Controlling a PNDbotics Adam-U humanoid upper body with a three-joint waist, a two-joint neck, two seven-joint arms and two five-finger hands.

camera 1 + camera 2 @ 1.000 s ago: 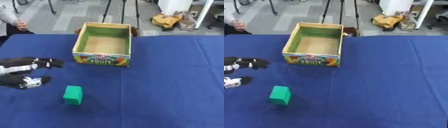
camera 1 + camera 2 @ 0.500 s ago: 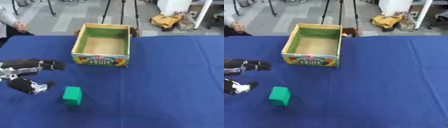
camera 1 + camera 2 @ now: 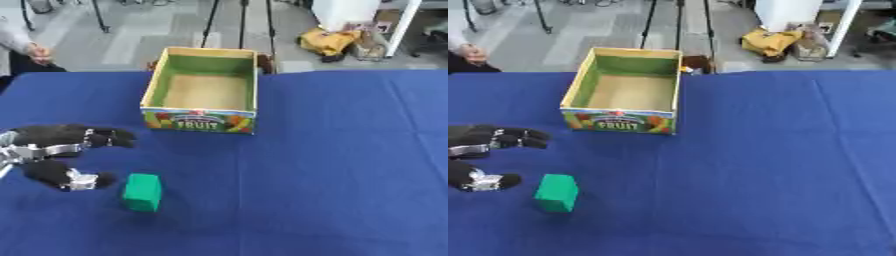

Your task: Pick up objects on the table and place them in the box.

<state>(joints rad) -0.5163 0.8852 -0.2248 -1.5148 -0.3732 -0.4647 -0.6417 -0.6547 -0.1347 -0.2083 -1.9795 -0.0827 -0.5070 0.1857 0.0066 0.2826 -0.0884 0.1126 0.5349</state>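
**Reaching toward a green block beside the fruit box**

Sitting upright on the blue table (image 3: pixel 332 150): green block (image 3: pixel 142 192), nearer the robot than the box and slightly left of it, well apart from it. Just left of the block, not touching: left hand (image 3: pixel 54 152), black with silver joints, spread wide, fingers (image 3: pixel 109 137) stretched out above the block's level, thumb (image 3: pixel 74 180) lower with its tip near the block's left face, nothing held. Farther back: cardboard box (image 3: pixel 203 120) with green inner walls, brown floor and a fruit-print front, open-topped, nothing visible inside. No sign of the right hand in either view
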